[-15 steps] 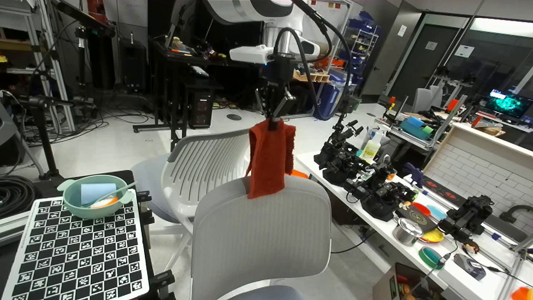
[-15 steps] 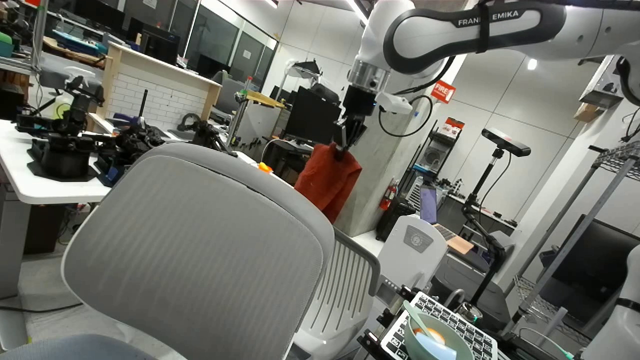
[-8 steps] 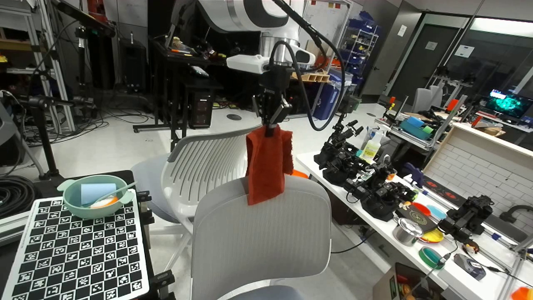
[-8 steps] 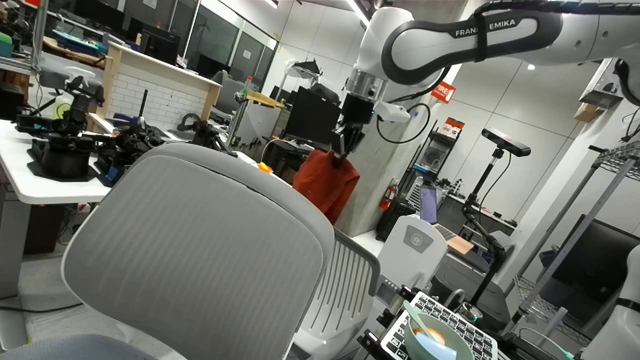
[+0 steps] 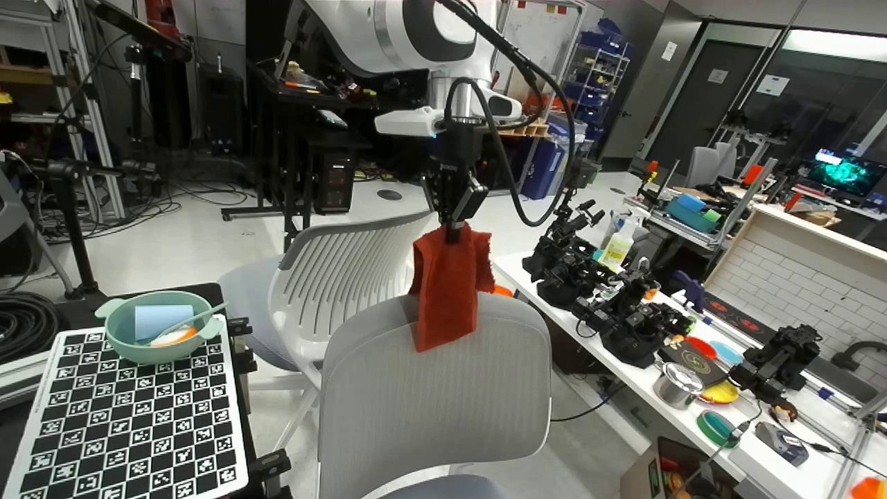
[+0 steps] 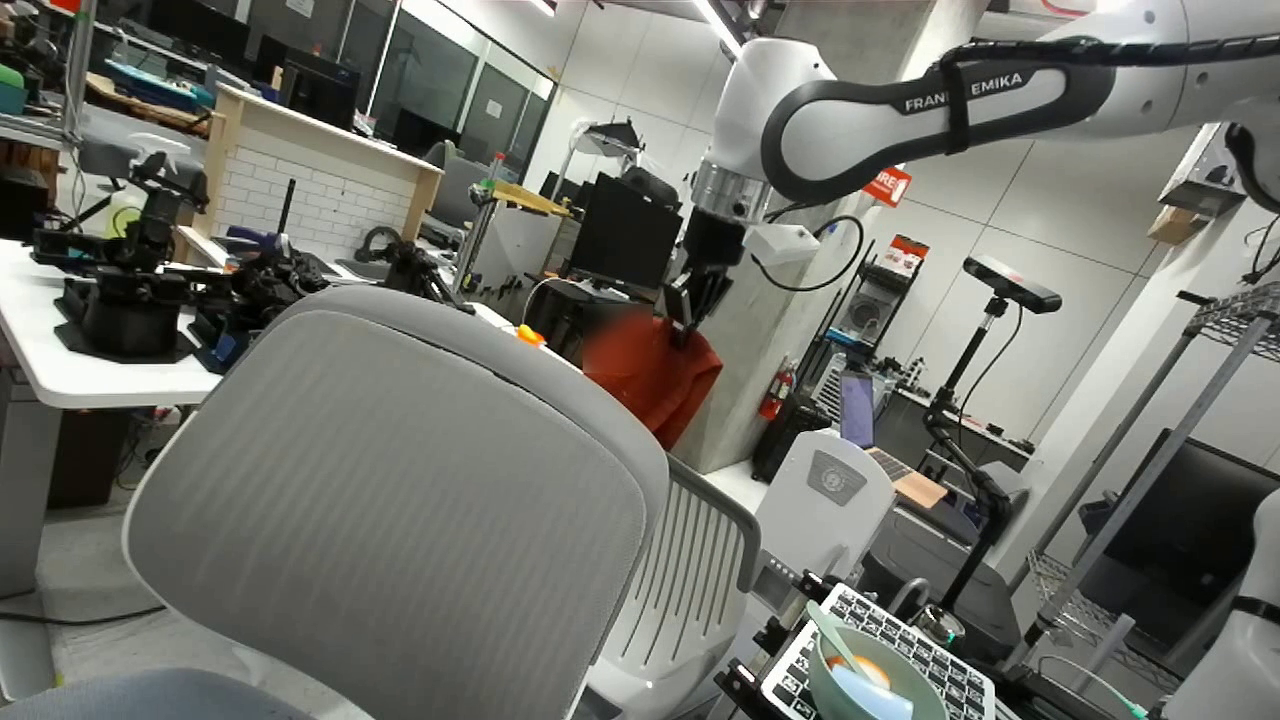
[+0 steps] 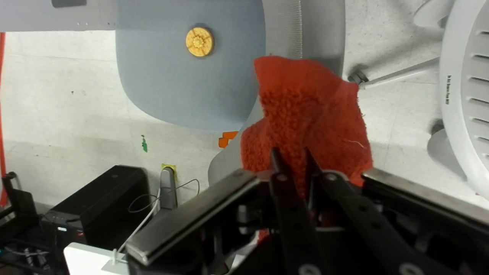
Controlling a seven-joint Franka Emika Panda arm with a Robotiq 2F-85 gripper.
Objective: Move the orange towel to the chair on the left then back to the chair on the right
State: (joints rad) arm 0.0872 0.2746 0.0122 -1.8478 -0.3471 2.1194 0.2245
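Pale floor (image 5: 190, 253) extends behind, with a black computer case (image 5: 335, 181) on it. Seen in an exterior view, the orange towel (image 5: 447, 305) hangs down over the top edge of the grey mesh chair (image 5: 436, 402); the white slatted chair (image 5: 339, 277) stands just beside, and a white bench (image 5: 518, 265) is near. I judge that one placing is almost made and its release is left, but whether it is the first or the last placing, I cannot tell. In an exterior view, the grey mesh chair hides the towel's lower end, and a green bowl (image 6: 905, 655) near the white slatted chair could, I think, disturb a move there. In the wrist view, the jaws are nearly together, pinching a fold of the towel; below, a yellow disc (image 7: 199, 42) lies on a seat (image 7: 164, 88).
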